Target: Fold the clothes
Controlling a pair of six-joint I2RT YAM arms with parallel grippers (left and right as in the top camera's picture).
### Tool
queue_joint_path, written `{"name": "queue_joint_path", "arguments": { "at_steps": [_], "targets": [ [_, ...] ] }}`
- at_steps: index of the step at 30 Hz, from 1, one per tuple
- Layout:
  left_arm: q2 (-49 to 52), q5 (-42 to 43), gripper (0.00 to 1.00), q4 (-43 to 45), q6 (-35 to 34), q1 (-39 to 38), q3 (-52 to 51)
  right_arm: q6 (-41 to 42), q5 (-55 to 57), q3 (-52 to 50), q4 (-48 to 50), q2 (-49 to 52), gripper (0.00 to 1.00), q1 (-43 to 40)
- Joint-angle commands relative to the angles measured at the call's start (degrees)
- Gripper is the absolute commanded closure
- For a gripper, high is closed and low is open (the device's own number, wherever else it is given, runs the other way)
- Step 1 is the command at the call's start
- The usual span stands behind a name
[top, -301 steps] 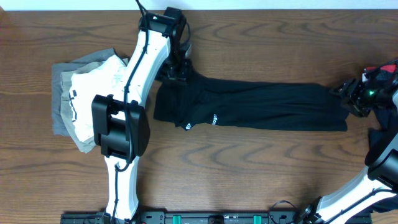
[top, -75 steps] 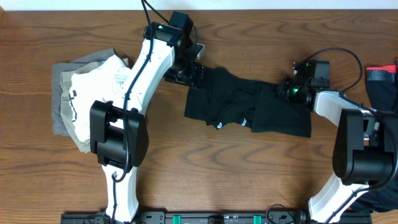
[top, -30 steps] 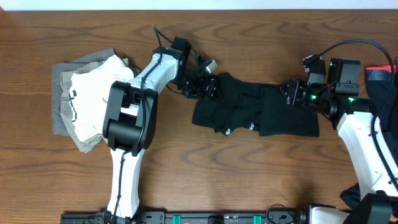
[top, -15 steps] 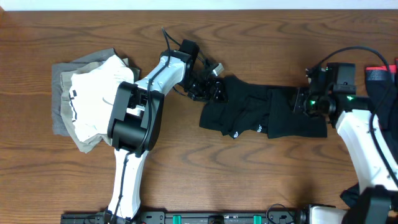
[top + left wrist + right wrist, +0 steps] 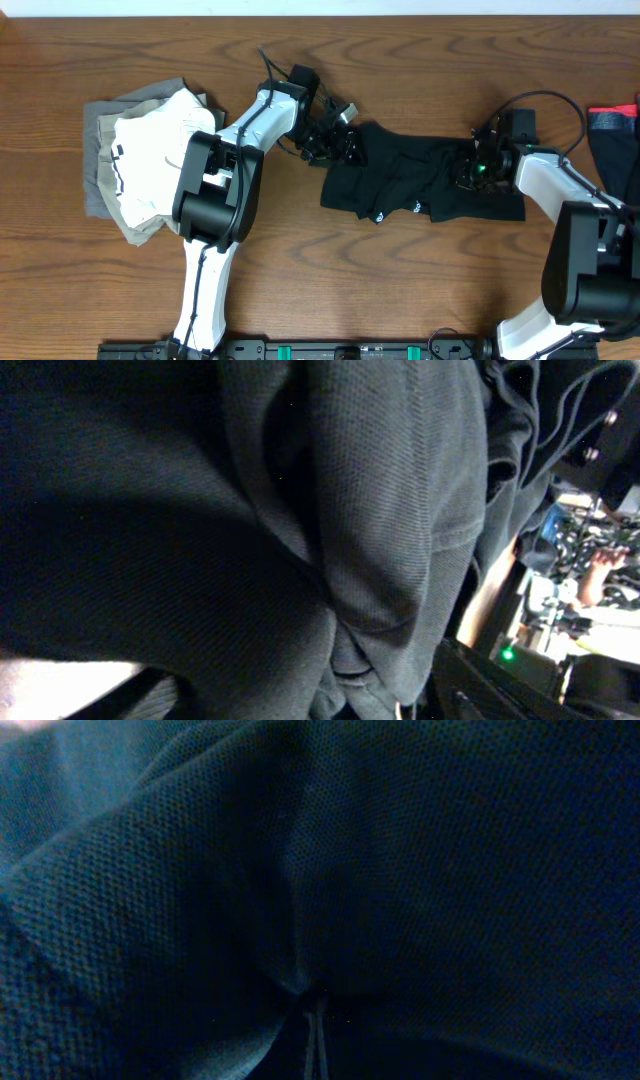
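Observation:
A black garment (image 5: 400,182) lies crumpled across the middle of the wooden table, its right part doubled over. My left gripper (image 5: 338,147) sits at its upper left corner. In the left wrist view the fingers stand wide apart and open, with bunched black cloth (image 5: 380,510) filling the space between them. My right gripper (image 5: 470,170) rests on the garment's right part. In the right wrist view its fingertips (image 5: 313,1035) are pressed together, shut on a pinch of the dark fabric (image 5: 400,850), with creases radiating from the pinch.
A stack of folded beige and grey clothes (image 5: 140,160) lies at the left. More dark clothing with a red piece (image 5: 612,125) sits at the right edge. The right arm's cable (image 5: 545,97) loops above the garment.
The right gripper has slid left over the garment and shut on it. The left gripper and the garment's left edge have shifted slightly right.

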Motion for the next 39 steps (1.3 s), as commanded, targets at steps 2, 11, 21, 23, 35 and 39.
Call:
{"name": "queue_joint_path", "arguments": {
  "at_steps": [2,11,21,23,35,39],
  "targets": [
    [0.92,-1.20,0.25,-1.66,-0.81,-0.24,-0.50,1.95,0.17,-1.29,0.31,7.98,0.99,-0.31],
    [0.94,-6.58,0.40,3.63,-9.70,-4.31,-0.57,1.92,0.42,-1.29,1.16,10.12,0.98,0.83],
    [0.15,-9.99,0.79,1.40,-10.71,-2.86,-0.44,1.44,0.42,-1.22,-0.37,8.70,0.98,-0.63],
    [-0.81,-9.99,0.79,-1.09,-9.88,-1.07,-0.07,0.68,0.39,-1.22,-1.40,6.82,0.98,-1.92],
    [-14.56,-25.33,0.81,-16.59,-2.64,7.87,5.44,-1.75,0.42,-1.20,-5.70,-15.76,0.91,-7.78],
    [-18.40,-28.85,0.81,-19.74,-1.36,7.43,9.44,-1.70,0.42,-1.20,-5.70,-19.47,0.91,-7.78]
  ]
}}
